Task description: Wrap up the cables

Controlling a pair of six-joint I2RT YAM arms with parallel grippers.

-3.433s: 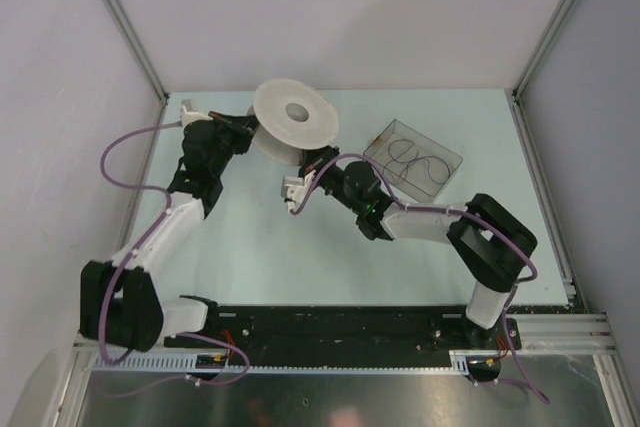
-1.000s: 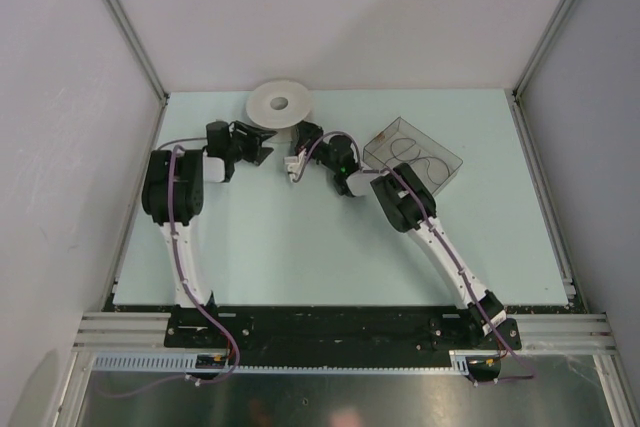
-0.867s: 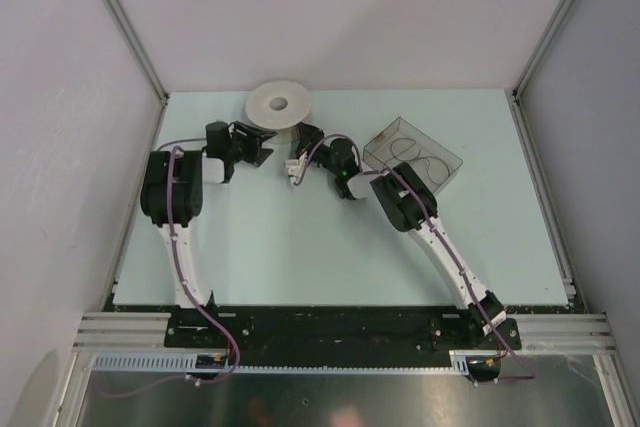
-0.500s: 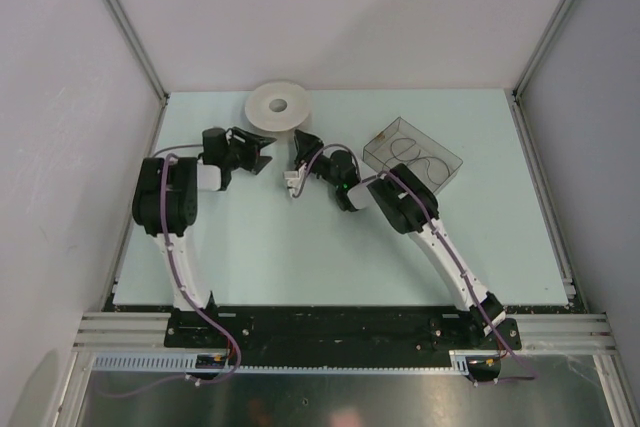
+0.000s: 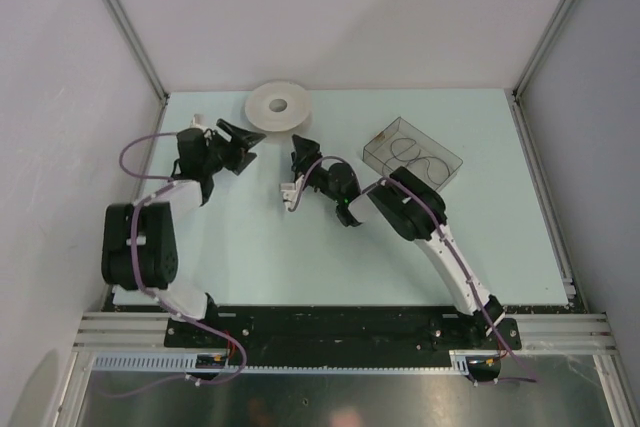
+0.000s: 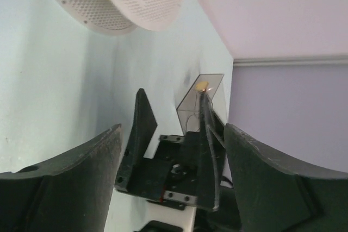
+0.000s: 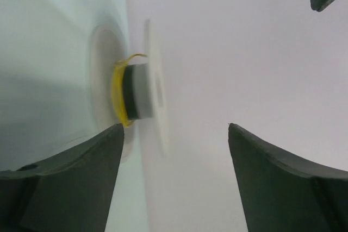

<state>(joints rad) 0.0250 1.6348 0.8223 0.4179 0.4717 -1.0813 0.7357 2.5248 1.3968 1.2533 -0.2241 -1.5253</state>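
We log: spool (image 5: 279,105) back down on table (image 5: 300,267) | left gripper (image 5: 243,143) has let it go, spread wide, empty | right gripper (image 5: 300,153) spread wide, empty | yellow cable (image 7: 118,97) wound on spool.

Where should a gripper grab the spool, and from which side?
Probably pinch the rim of the upper flange of the spool, coming in level from the arms' side. It lies flat, so the thin disc's edge faces them and the gap beneath takes a finger. Avoid the hub, wound with yellow cable.
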